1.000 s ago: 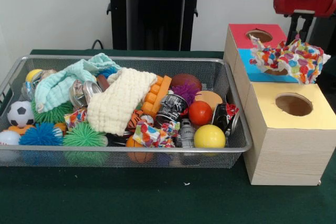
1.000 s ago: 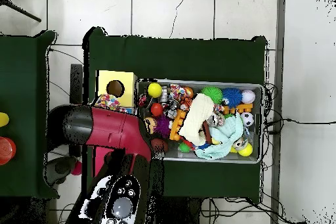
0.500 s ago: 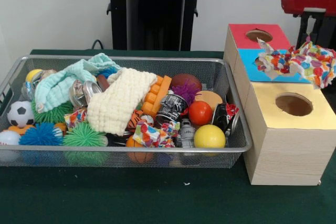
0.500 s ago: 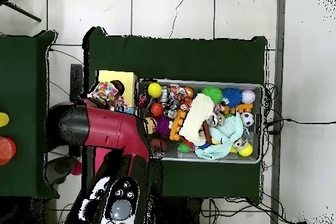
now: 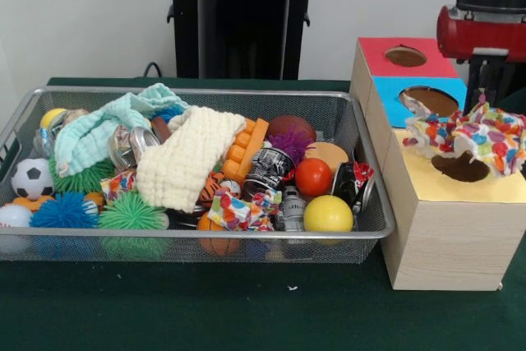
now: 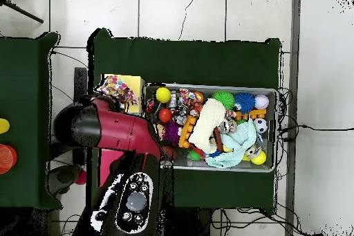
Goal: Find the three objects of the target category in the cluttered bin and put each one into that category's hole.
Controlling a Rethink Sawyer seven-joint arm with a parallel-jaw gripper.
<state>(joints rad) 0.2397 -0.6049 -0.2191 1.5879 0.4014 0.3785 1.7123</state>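
A multicoloured dotted cloth (image 5: 467,136) hangs bunched over the round hole (image 5: 460,168) in the yellow top of the wooden box (image 5: 444,236), partly covering it. My gripper (image 5: 483,114) comes down from the red arm at the upper right and is shut on the cloth, which hides its tips. In the overhead view the cloth (image 6: 115,90) lies over the yellow box top (image 6: 131,83), at the end of the red arm. The blue hole (image 5: 433,100) is mostly uncovered, and the red hole (image 5: 405,56) behind it fully. In the bin lie a cream knitted cloth (image 5: 187,158), a mint cloth (image 5: 107,125) and a small patterned cloth (image 5: 238,210).
The wire mesh bin (image 5: 205,244) stands left of the box. It is crowded with balls, spiky toys, cans and orange bricks. A yellow ball (image 5: 327,214) and a red ball (image 5: 313,177) sit near its right wall. Green table cloth runs along the front.
The arm has carried the dotted cloth from over the blue hole forward and down to the yellow hole. The blue hole now shows for the most part. Nothing in the bin has moved.
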